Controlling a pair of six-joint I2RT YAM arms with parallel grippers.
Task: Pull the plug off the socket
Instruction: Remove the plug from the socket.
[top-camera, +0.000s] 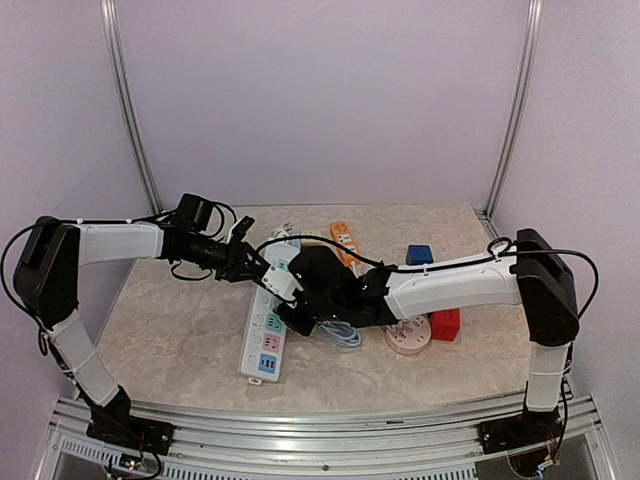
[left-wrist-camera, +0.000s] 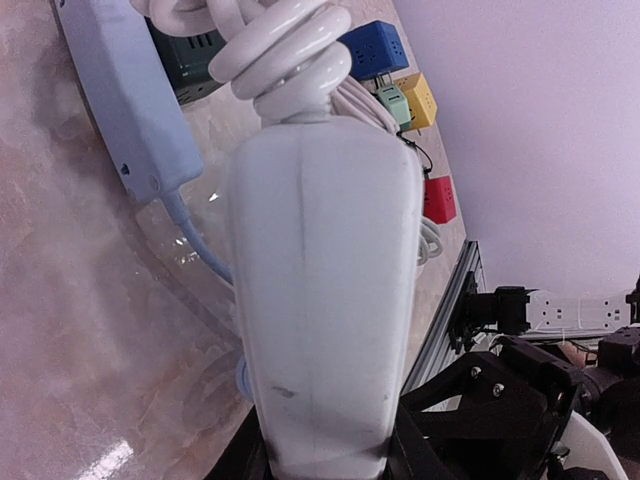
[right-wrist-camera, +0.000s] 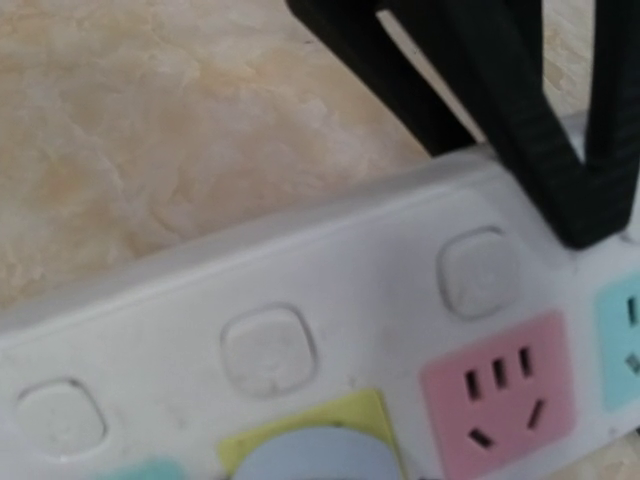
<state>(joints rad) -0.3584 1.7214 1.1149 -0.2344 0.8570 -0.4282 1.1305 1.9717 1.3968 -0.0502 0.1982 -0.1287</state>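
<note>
Orange strip (top-camera: 344, 238), blue cube (top-camera: 419, 254) far back; red cube (top-camera: 446, 324) beside round white socket (top-camera: 407, 337).

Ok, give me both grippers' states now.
Left gripper: shut on the white plug.
Right gripper: cannot tell open or shut; a finger rests on the power strip.
</note>
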